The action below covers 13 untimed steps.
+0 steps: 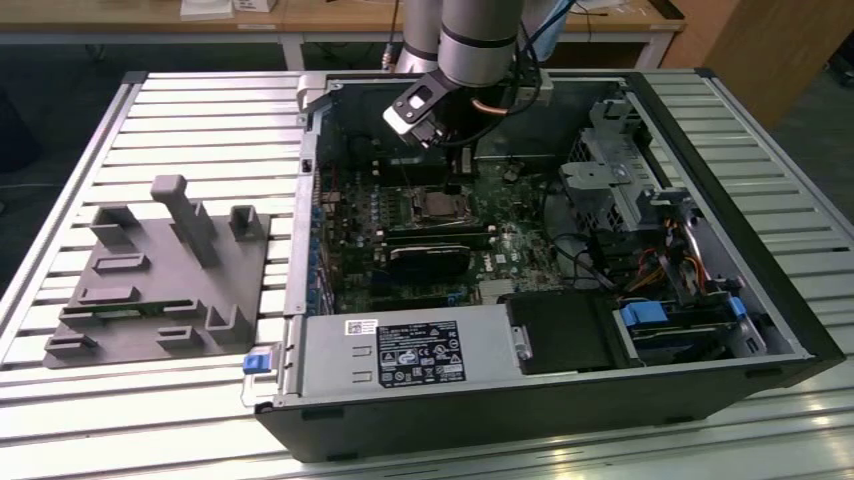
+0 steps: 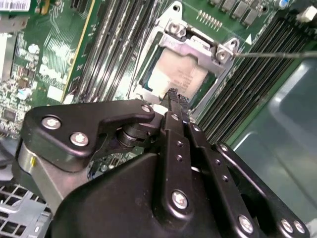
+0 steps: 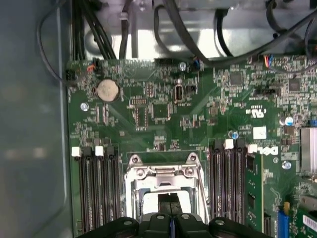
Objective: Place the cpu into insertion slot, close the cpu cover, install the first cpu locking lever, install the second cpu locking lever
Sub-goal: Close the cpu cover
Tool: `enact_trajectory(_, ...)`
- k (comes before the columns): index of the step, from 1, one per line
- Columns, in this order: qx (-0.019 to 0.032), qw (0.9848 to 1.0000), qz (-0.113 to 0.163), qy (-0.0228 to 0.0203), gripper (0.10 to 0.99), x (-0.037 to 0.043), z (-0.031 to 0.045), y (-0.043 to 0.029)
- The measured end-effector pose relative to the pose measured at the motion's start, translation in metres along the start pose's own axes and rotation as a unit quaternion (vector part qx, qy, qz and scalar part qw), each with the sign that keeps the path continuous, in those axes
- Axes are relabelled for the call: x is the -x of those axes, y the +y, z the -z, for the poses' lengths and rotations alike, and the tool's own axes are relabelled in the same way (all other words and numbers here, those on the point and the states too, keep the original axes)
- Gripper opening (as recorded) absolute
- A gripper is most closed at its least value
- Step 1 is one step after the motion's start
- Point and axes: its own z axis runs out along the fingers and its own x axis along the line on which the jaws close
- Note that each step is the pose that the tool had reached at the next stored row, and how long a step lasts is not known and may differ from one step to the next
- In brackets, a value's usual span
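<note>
The insertion slot (image 1: 434, 207) sits mid-board inside the open computer case. In both wrist views the cpu (image 2: 181, 74) (image 3: 147, 203) lies in it, its pale grey face showing through the window of the cpu cover (image 2: 195, 45) (image 3: 161, 173), which lies flat over it. A thin metal lever rod (image 2: 277, 54) runs from the cover's corner across the memory slots. My gripper (image 1: 441, 150) (image 2: 173, 94) (image 3: 170, 201) hangs just above the socket, shut, its black fingers pressed together with nothing seen between them.
Black memory slots (image 2: 124, 39) (image 3: 94, 188) flank the socket on both sides. Cables (image 3: 198, 39) cross the case's far wall. A drive cage (image 1: 607, 190) and power supply (image 1: 400, 350) crowd the case. A grey fixture (image 1: 160, 275) stands on the slatted table at the exterior view's left.
</note>
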Motion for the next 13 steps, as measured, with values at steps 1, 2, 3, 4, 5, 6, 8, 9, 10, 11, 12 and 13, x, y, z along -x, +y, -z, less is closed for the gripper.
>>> enact_trajectory(1, -0.0001, 1.0000, 0.000, 0.0000, 0.106, 0.0001, -0.0009, -0.0010)
enact_trajectory(2, -0.0001, 1.0000, 0.000, 0.0000, 0.106, 0.0001, -0.0016, -0.0018)
enact_trajectory(3, -0.0002, 1.0000, 0.000, 0.0000, 0.106, 0.0002, -0.0018, -0.0022)
enact_trajectory(4, -0.0002, 1.0000, 0.000, -0.0001, 0.106, 0.0002, -0.0018, -0.0022)
enact_trajectory(5, -0.0002, 1.0000, 0.000, -0.0001, 0.106, 0.0002, -0.0018, -0.0022)
enact_trajectory(6, -0.0002, 1.0000, 0.000, -0.0001, 0.106, 0.0002, -0.0019, -0.0022)
enact_trajectory(8, -0.0001, 1.0000, 0.000, 0.0000, 0.106, 0.0002, -0.0020, -0.0023)
enact_trajectory(9, -0.0001, 1.0000, 0.004, -0.0001, 0.106, 0.0002, -0.0020, -0.0023)
enact_trajectory(10, 0.0000, 0.9999, 0.011, -0.0003, 0.106, 0.0002, -0.0020, -0.0023)
enact_trajectory(11, 0.0002, 0.9998, 0.020, -0.0005, 0.106, 0.0001, -0.0021, -0.0023)
enact_trajectory(12, 0.0003, 0.9996, 0.029, -0.0007, 0.106, 0.0001, -0.0021, -0.0023)
enact_trajectory(13, 0.0004, 0.9992, 0.039, -0.0010, 0.106, 0.0001, -0.0022, -0.0023)
